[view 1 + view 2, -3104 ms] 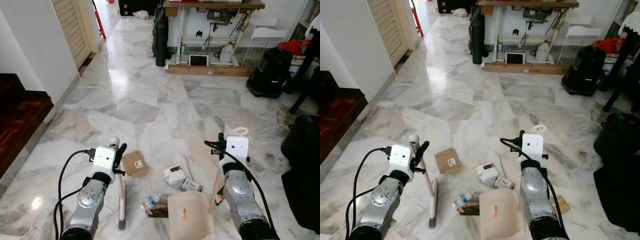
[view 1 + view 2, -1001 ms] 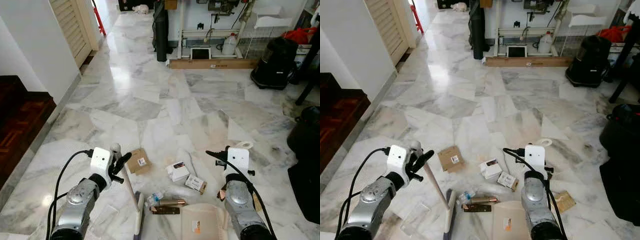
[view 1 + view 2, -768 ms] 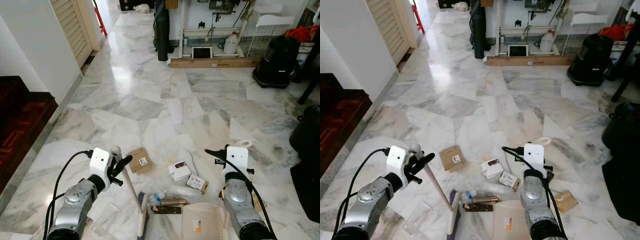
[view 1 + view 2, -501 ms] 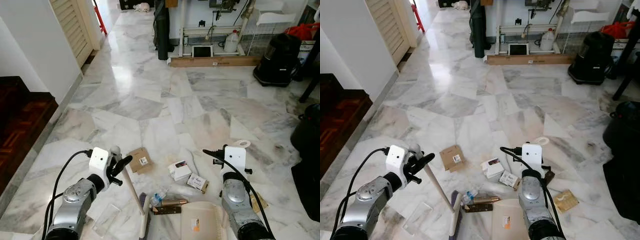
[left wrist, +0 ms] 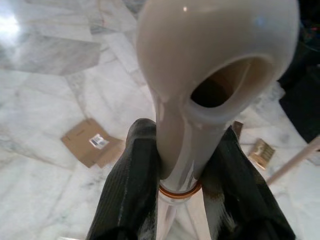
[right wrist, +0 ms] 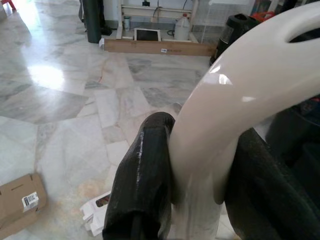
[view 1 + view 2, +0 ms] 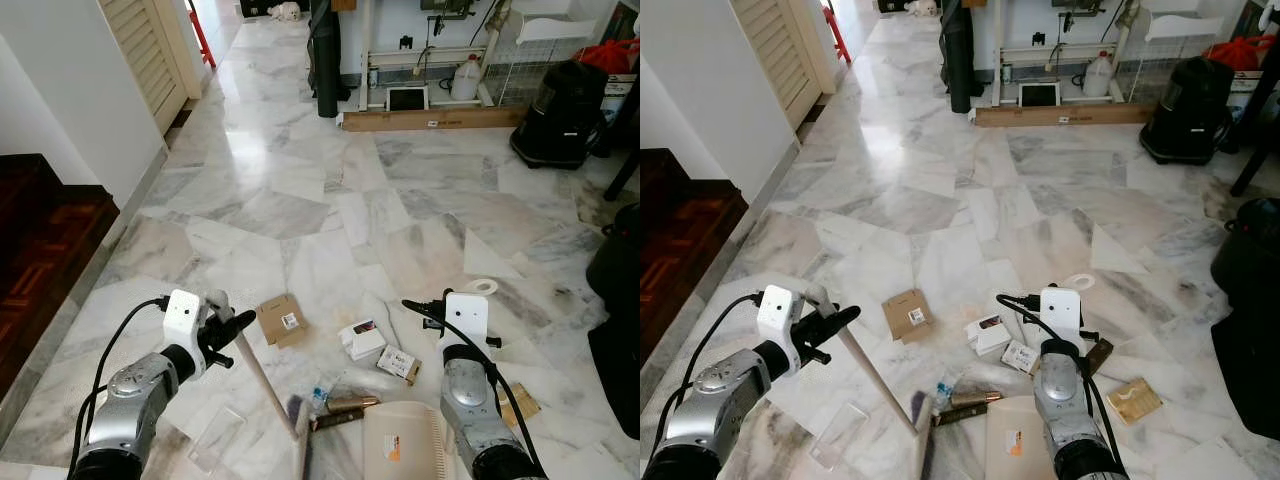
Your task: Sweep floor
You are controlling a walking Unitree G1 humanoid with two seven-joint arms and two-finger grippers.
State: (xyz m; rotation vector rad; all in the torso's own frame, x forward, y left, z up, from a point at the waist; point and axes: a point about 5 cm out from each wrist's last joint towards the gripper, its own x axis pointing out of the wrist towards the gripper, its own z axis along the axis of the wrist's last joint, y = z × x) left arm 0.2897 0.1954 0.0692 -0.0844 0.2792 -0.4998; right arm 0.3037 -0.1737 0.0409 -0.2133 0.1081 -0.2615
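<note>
My left gripper (image 7: 235,325) is shut on the pale top of a broom handle (image 5: 200,75). The handle slants down to the right, ending in the broom head (image 7: 300,450) on the marble floor. That head lies right beside a small bottle (image 7: 322,395) and a brown tube (image 7: 350,403). My right gripper (image 7: 425,308) is shut on the cream dustpan handle (image 6: 235,95). The dustpan (image 7: 405,445) rests on the floor just right of the tube. A cardboard box (image 7: 279,318), a white box (image 7: 360,338) and a small printed box (image 7: 398,362) lie beyond.
A clear plastic tray (image 7: 215,438) lies left of the broom head, and a brown packet (image 7: 520,405) lies right of the dustpan. A dark wooden step (image 7: 40,230) is at the left, black bags (image 7: 620,290) at the right, and a desk with a black vacuum (image 7: 560,110) is far ahead.
The broom head has slid right, up against the bottle and tube. My left gripper has drifted left, so the handle leans more. The dustpan sits lower in the picture.
</note>
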